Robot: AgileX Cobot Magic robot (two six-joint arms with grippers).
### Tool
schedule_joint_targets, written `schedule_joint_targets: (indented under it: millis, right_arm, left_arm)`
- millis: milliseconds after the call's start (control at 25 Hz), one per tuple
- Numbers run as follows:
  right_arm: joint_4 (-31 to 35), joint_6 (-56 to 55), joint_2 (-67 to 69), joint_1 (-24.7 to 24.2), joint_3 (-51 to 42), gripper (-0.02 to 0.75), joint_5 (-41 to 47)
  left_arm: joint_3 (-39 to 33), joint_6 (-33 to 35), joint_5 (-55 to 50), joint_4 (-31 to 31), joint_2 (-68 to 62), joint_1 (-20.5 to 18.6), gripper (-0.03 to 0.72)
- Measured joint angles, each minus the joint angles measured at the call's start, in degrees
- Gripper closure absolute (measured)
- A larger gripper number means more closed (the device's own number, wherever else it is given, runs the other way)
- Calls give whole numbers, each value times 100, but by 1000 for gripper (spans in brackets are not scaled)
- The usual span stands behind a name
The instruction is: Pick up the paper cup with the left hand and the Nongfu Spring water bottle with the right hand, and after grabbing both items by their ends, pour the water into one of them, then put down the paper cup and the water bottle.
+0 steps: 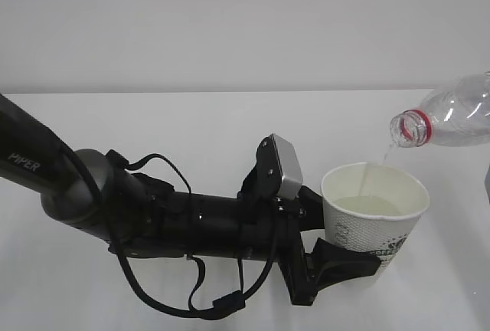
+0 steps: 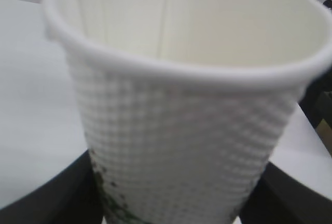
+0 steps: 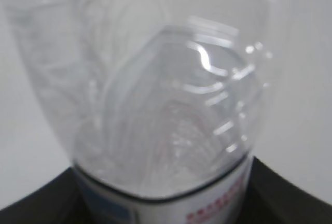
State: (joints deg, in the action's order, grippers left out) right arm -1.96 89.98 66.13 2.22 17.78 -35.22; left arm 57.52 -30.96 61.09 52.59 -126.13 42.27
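Plain white table (image 1: 191, 124) w/ bare pale wall (image 1: 230, 17) behind — soft, even light

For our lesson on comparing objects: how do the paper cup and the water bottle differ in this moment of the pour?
The paper cup is opaque white with a dimpled wall; the water bottle is clear plastic with a red neck ring.
The cup stands roughly upright with its mouth up; the bottle lies tipped, mouth slanting down.
The cup has a wide open top; the bottle has a narrow neck.
Shared: each is held off the table, and the water joins them.
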Motion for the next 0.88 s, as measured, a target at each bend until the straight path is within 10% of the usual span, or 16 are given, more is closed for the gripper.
schedule_joint_targets:
  millis: [880]
  right_arm:
    - [0,39,0,0,0,298,-66]
  left_arm:
    - [0,0,0,0,0,0,187]
